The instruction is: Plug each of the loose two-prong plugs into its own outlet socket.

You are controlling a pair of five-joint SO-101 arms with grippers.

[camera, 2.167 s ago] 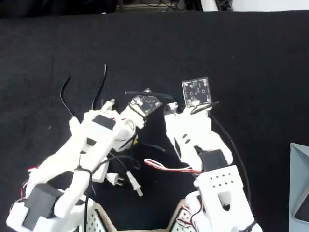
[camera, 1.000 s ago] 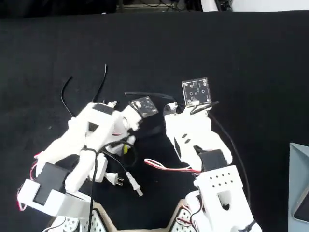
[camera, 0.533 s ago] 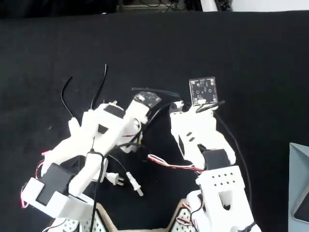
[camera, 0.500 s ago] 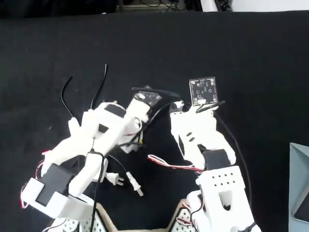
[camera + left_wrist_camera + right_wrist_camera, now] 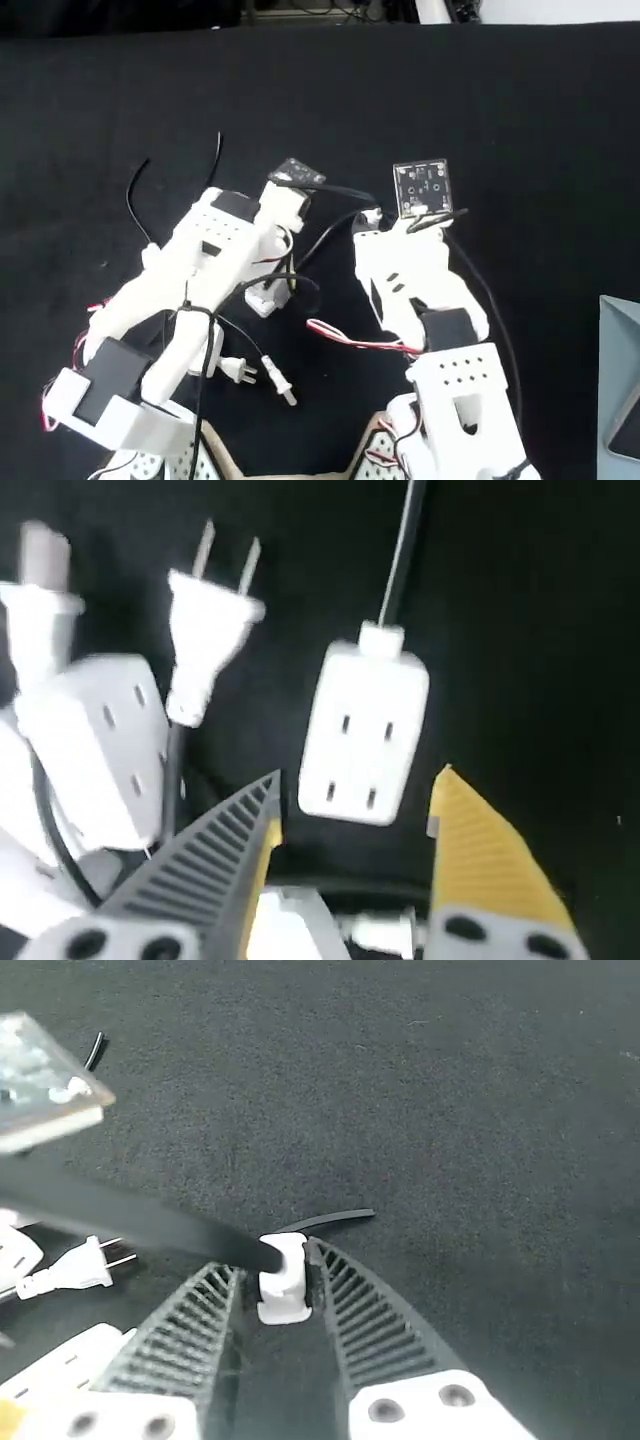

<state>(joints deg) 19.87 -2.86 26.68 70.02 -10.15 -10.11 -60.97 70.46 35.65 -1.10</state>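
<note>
outlet block (image 5: 365,730): white, flat, slots up
two-prong plug (image 5: 210,610): white, unplugged, just beside outlet block
black-corded plug (image 5: 283,1278): white, clamped upright

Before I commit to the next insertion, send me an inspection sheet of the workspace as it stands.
Surface: black cloth-covered table, flat.
Job's things: white rectangular outlet block with two slot pairs, nothing plugged in; second white outlet block beside it; white two-prong plug lying loose between them.
Clutter: nothing seen.
Grippers: left gripper open, pointed toward the rectangular outlet block; right gripper shut on a small white plug.
Cables: black cord runs off from the held plug; red-and-white wire hangs by the right arm.
Surroundings: grey box-like object at the table's right edge.
</note>
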